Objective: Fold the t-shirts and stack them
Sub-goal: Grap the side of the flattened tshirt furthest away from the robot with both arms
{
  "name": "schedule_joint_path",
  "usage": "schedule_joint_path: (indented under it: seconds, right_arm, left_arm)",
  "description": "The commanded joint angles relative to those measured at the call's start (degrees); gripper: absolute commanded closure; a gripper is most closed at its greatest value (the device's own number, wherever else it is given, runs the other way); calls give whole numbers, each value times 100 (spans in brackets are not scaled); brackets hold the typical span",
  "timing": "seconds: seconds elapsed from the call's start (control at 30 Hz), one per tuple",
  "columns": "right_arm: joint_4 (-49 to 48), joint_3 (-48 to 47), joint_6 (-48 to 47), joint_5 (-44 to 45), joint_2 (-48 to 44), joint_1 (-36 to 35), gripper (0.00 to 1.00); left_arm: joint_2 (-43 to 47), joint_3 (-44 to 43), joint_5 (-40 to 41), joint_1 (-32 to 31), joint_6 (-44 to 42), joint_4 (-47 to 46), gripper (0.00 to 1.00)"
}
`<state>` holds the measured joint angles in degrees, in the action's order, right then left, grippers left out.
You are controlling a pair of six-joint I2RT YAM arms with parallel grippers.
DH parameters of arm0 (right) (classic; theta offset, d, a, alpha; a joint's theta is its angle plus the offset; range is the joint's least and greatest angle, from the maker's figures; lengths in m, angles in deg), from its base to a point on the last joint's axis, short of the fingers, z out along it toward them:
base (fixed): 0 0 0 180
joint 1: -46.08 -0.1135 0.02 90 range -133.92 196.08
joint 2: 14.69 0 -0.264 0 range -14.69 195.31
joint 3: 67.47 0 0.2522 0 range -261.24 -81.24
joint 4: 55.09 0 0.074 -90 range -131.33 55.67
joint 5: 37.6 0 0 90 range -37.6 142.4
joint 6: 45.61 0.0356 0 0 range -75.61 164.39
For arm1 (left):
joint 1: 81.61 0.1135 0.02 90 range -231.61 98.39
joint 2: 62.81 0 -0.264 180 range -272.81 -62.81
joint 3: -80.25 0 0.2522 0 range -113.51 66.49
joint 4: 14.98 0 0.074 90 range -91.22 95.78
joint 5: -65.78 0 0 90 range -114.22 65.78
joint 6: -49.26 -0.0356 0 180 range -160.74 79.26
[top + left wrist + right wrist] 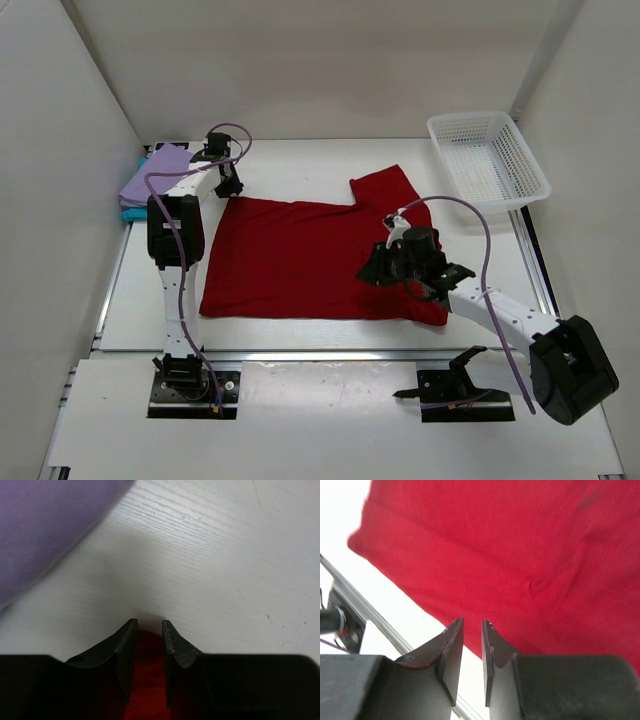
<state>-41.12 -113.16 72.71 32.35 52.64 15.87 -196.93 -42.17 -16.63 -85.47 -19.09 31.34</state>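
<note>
Top view: dark red shirt [300, 260] lies flat mid-table [300, 165]. Its long axis runs left to right across the frame. One sleeve juts toward the upper right; the straight, slightly slanted edge is at the left.

Left gripper [230, 188] sits at the shirt's upper-left corner. Left wrist view: the fingers are drawn close with red cloth [147, 680] filling the gap, but the claw [148, 622] is still part open around that corner, not yet pinching it. Bare white tabletop lies beyond the tips.

Right gripper [372, 272] is over the shirt's right part, just above the lower edge. Right wrist view: the fingers [471, 622] stand a thin slit apart. Shirt [520, 555] and table show through the slit as background, and nothing is seen caught between them.

Lavender shirt [160, 172] is folded at the upper left of the table, near the left gripper. It also shows in the upper-left corner of the left wrist view [40, 525]. Teal shirt [131, 212] sits beneath it, with only its edge peeking out.

White mesh basket [478, 117] is at the upper right, well apart from the shirts.
</note>
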Motion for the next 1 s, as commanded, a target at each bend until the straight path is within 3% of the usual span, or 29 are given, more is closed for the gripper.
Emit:
schedule_joint_path:
  seconds: [0.0, 0.37, 0.47, 0.83, 0.97]
  right_arm:
    - [-38, -314, -186, -25, -351, 270, 80]
    - [-47, -218, -195, -113, -449, 385, 80]
    - [-135, -156, -168, -139, -431, 341, 80]
    - [-188, -402, -89, -271, -686, 780, 80]
    - [-170, -464, -98, -332, -792, 929, 79]
  left_arm:
    - [80, -129, 128, 60, -21, 198, 62]
    - [307, 407, -320, 271, 278, -118, 50]
    - [282, 320, -320, 228, 226, -66, 62]
    - [176, 152, -109, 43, 103, 155, 71]
    - [290, 336, -65, 87, 138, 58, 83]
